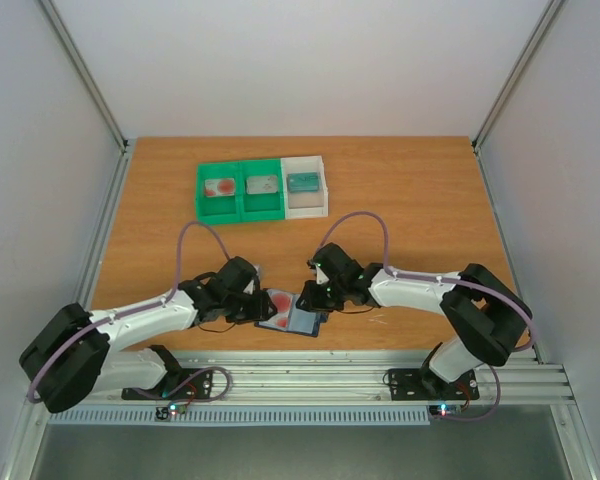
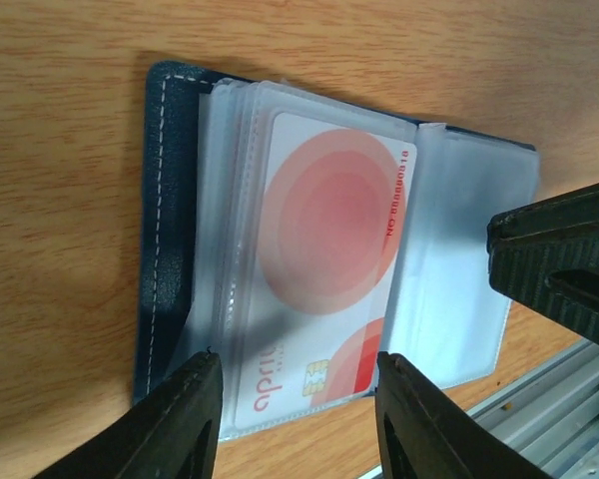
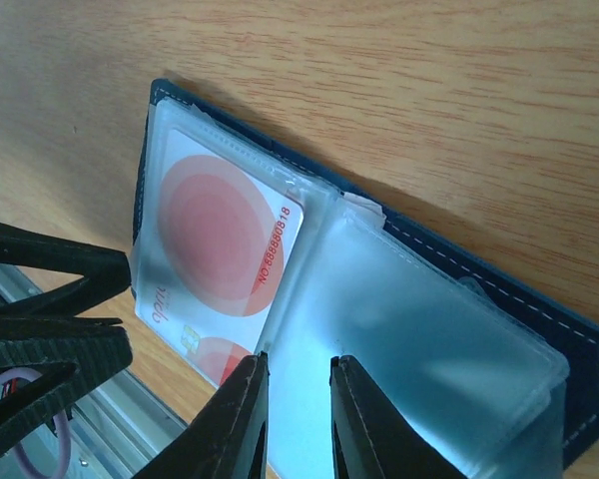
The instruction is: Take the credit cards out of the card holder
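Card holder (image 1: 292, 318) lies open on the table (image 1: 420, 200) at the lower centre of the top view, between the two arms, with a credit card (image 2: 329, 230) bearing a red round blotch tucked in a clear sleeve (image 2: 230, 200). Left gripper (image 2: 298, 354) stands moderately wide, one finger either side of that card's lower end. Right gripper (image 3: 298, 359) is narrow over the frosted sleeve (image 3: 419, 339) at the bottom of its wrist view; whether it pinches the plastic I cannot tell.

A green-and-white compartment tray (image 1: 263, 206) sits on the wooden table (image 1: 410, 200).
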Robot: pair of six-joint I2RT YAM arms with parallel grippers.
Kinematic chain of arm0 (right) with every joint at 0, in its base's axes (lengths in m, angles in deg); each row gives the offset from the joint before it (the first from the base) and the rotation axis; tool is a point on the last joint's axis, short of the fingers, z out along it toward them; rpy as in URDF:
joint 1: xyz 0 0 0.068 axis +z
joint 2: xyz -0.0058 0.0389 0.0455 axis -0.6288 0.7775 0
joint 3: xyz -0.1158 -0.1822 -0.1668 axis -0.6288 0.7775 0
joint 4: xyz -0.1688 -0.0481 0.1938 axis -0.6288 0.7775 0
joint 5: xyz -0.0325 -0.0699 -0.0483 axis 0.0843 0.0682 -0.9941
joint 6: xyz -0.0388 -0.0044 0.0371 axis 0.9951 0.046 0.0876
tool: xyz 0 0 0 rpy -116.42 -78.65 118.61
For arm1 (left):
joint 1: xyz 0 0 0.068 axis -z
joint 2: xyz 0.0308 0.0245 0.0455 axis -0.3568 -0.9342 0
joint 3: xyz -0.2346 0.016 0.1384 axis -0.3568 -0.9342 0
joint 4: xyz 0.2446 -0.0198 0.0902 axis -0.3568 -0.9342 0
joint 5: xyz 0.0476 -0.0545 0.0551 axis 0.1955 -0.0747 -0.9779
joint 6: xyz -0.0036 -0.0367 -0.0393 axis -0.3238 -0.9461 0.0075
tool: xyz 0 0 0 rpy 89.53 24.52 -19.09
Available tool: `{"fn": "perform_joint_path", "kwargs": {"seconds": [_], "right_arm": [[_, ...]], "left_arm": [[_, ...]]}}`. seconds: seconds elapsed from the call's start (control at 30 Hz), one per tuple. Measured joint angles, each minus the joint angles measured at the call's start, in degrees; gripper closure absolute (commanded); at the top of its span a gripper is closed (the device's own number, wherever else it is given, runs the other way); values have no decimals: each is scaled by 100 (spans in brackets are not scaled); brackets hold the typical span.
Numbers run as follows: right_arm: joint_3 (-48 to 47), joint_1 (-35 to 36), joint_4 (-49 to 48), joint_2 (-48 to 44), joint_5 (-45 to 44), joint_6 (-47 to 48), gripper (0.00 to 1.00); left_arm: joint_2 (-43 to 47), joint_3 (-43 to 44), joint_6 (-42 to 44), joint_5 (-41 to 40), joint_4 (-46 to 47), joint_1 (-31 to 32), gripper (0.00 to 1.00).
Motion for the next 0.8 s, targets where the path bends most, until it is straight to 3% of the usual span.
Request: {"fn": "perform_joint_path", "kwargs": {"seconds": [0.43,0.8], "right_arm": [[-9,4,-107,118,76,-44,81],[-9,4,-109,118,15,-42,82]], "left_arm": [[-302,-133,-85,269,341,7,71],[-415,-579,-756,802,1633,114,71]]}}
